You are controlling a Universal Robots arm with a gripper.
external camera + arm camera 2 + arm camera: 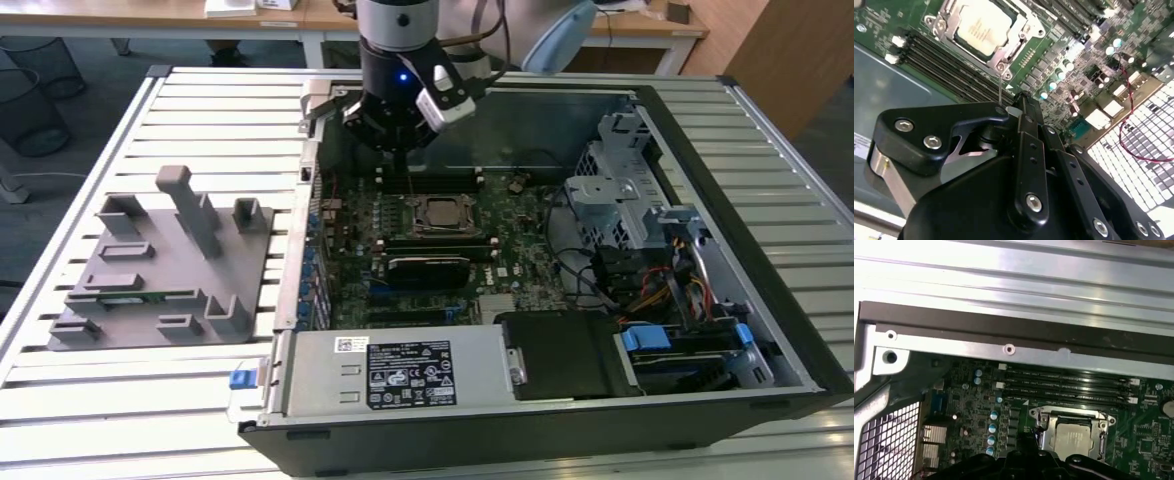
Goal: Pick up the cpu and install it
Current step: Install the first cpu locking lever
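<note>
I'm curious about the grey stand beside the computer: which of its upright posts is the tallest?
The tallest post stands near the middle of the grey stand, leaning a little. It rises well above the short, stubby blocks around it, such as the one on its exterior-view right.

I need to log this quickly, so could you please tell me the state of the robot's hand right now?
Hand: closed and empty; it hangs above the green motherboard, and the small square silver-grey cpu sits in its metal socket frame.
</note>
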